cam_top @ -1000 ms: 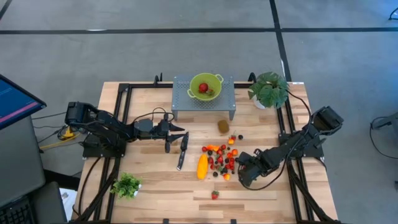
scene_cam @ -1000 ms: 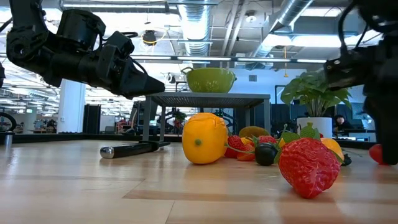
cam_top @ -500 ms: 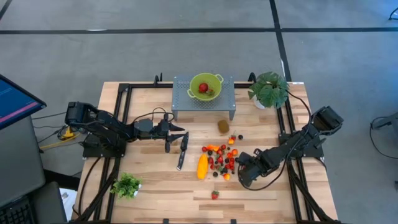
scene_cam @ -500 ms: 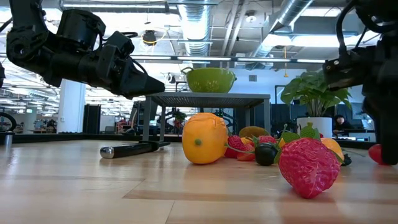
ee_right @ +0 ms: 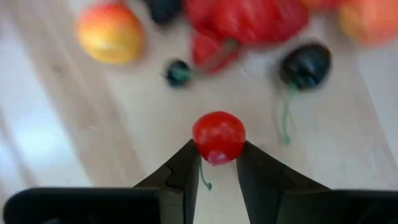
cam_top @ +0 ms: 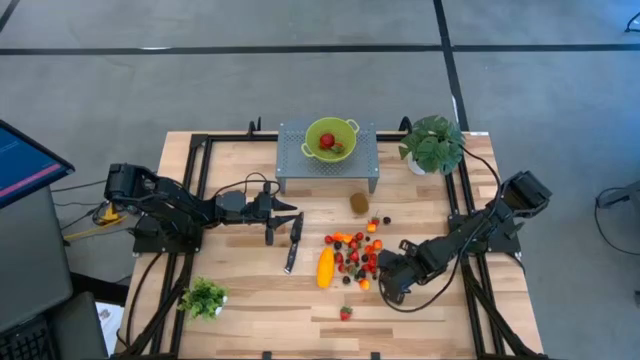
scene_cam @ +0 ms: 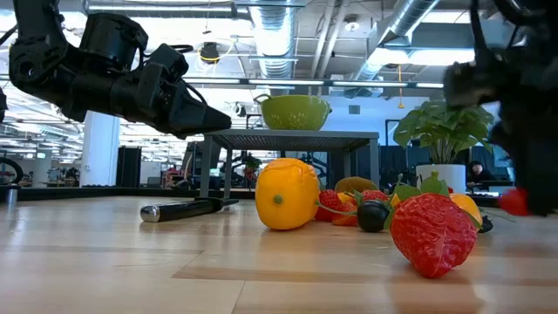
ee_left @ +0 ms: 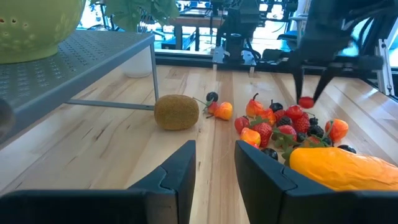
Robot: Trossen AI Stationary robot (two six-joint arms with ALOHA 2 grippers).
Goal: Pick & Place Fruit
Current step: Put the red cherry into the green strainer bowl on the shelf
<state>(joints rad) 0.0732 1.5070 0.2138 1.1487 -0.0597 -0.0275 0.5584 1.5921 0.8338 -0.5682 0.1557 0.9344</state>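
Between the right end effector's [ee_right: 219, 163] two dark fingers, its own wrist camera shows a small red ball [ee_right: 218, 136] pinched and lifted clear of the bench [ee_right: 93, 155]; from overhead that ball is hidden under the arm [cam_top: 392, 277], which sits at the right edge of the scattered fruit [cam_top: 356, 252]. From across the bench, the left wrist camera catches the same red ball [ee_left: 305, 102] hanging off the wood. Idle beside the black-handled knife [cam_top: 293, 241], the left end effector [cam_top: 274, 221] has its fingers slightly apart on nothing. Nearby lie the long yellow-orange fruit [cam_top: 325, 267], the brown kiwi [cam_top: 358, 203] and a lone strawberry [cam_top: 345, 313]. Behind stands a grey rack [cam_top: 300, 165] carrying a green colander [cam_top: 331, 139], with leafy plants [cam_top: 432, 143] at the corners.
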